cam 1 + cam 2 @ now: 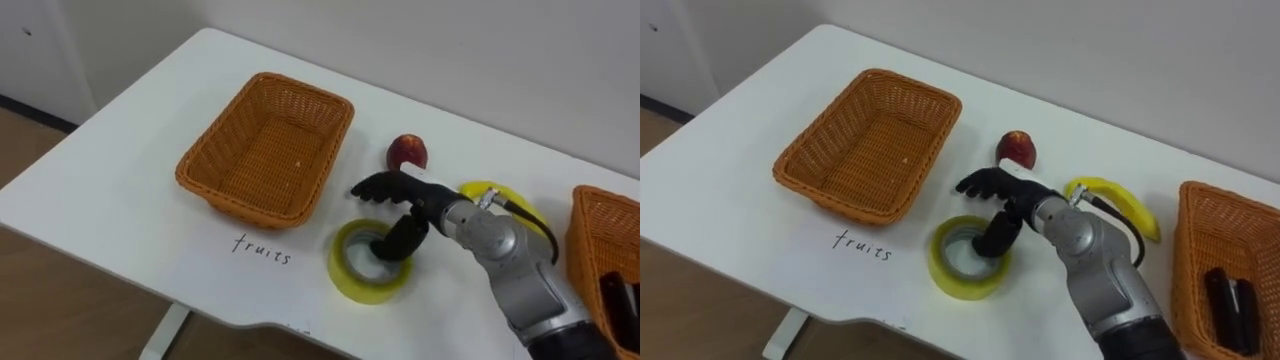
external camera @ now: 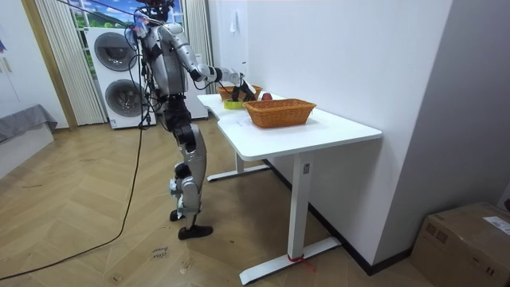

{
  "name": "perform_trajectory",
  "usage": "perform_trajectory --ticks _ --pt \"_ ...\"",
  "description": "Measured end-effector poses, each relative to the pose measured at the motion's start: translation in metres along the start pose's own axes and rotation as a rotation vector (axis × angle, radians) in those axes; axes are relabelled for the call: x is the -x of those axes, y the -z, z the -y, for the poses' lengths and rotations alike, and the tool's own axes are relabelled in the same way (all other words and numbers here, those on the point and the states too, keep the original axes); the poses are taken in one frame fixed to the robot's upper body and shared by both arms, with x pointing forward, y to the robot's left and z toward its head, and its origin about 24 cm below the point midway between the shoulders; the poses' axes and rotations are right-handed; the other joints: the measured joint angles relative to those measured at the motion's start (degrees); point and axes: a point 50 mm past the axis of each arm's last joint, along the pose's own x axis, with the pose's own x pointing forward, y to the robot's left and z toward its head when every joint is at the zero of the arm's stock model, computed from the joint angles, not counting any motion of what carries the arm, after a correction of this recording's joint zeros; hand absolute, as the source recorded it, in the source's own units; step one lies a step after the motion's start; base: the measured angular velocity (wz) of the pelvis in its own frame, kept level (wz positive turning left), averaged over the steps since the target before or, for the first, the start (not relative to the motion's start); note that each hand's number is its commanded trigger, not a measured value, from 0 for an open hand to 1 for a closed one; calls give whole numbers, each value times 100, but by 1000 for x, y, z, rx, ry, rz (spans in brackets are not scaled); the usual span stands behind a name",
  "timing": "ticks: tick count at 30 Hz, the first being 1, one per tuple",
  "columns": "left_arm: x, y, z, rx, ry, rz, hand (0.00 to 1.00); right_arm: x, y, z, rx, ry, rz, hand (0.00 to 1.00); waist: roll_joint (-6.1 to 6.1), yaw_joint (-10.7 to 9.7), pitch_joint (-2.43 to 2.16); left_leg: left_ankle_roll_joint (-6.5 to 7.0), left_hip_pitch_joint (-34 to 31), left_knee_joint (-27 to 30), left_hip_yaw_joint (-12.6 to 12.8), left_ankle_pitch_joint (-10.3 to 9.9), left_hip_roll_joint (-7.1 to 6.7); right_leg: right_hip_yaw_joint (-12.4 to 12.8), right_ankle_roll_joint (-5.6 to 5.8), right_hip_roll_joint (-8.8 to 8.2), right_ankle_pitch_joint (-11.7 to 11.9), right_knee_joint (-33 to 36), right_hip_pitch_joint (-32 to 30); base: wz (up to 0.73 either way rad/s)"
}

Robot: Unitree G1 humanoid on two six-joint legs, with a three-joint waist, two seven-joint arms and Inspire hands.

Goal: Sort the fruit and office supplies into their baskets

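**Q:** What lay where?

**A:** A white tabletop (image 1: 120, 190) carried an empty fruit basket (image 1: 262, 150) on the robot's left and a second basket (image 1: 1230, 225) on its right, which held dark items (image 1: 1230, 300) (probably pens; I could not tell). Between the baskets a yellow tape roll (image 1: 342, 262) lay flat, with a banana (image 1: 1120, 200) and a red apple (image 1: 407, 152) behind it. The right hand (image 1: 410, 195) hovered over the roll. Its fingers were spread straight toward the fruit basket and its thumb dipped into the roll's hollow, pinching nothing.

**Q:** What could have gone wrong?

**A:** With only the thumb inside, the slick roll could have slid off during a lift. The outstretched fingers, near the apple, might have nudged it into rolling. The nearer basket was also the wrong one for tape.

**Q:** And the surfaces?

**A:** The tabletop looked smooth, with rounded corners. Both baskets were rectangular, ridged orange-brown wicker. The roll was a glossy ring, the banana curved and smooth-skinned, and the apple small and round.
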Motion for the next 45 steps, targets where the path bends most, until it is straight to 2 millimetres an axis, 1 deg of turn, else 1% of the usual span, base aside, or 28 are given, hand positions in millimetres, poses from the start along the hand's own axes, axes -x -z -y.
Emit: perform_trajectory --ticks 6,13,22,29,34,36,38,40,43,45 --pt "-1 -6 0 2 -2 16 0 -1 -1 1 15 0 -4 100 0 30 0 2 2 -15 1 -1 1 -1 0 1 0 -3 -5 0" --pt "-2 -7 -6 -4 -14 20 0 0 0 0 9 -18 -3 100 1 37 0 3 4 -10 9 -2 1 6 0 0 0 -2 -6 0" --pt "-2 -7 -6 -6 -14 20 0 -2 4 -4 -22 -40 -22 100 -1 60 0 3 3 0 9 -2 0 -4 1 -4 1 2 -4 0" --pt "-2 -9 -6 -5 -14 23 0 -2 6 -2 -24 -39 -24 100 -34 26 -12 4 0 2 7 -2 -1 -5 1 -4 1 1 1 0" --pt "-2 -7 -7 7 -23 16 0 5 3 -5 -19 -29 -4 100 -38 -35 -14 4 0 -12 4 -1 -2 4 1 -4 1 -1 -12 0" --pt "-2 -5 -9 23 -44 11 0 11 5 -8 -32 -34 7 100 -43 -52 -19 6 23 -29 7 2 -2 10 1 -4 1 -4 2 0" --pt "-3 -2 -11 35 -54 -1 0 13 7 -9 -36 -35 11 100 -37 -81 -15 11 41 -29 15 6 -2 36 1 -6 1 -5 9 0" --pt "-3 -1 -13 48 -61 -5 0 15 9 -6 -39 -23 10 100 -33 -152 -12 14 40 -43 18 8 -5 58 1 -11 1 -5 13 0" --pt "-2 4 -14 68 -69 -6 0 23 10 12 -56 54 25 100 6 -225 4 30 49 -75 40 25 -13 73 11 -21 7 -4 5 -3" --pt "-1 10 -14 98 -74 -23 0 34 10 30 -57 141 47 100 63 -247 15 32 104 -112 111 29 -8 141 13 -15 7 -3 16 -14"
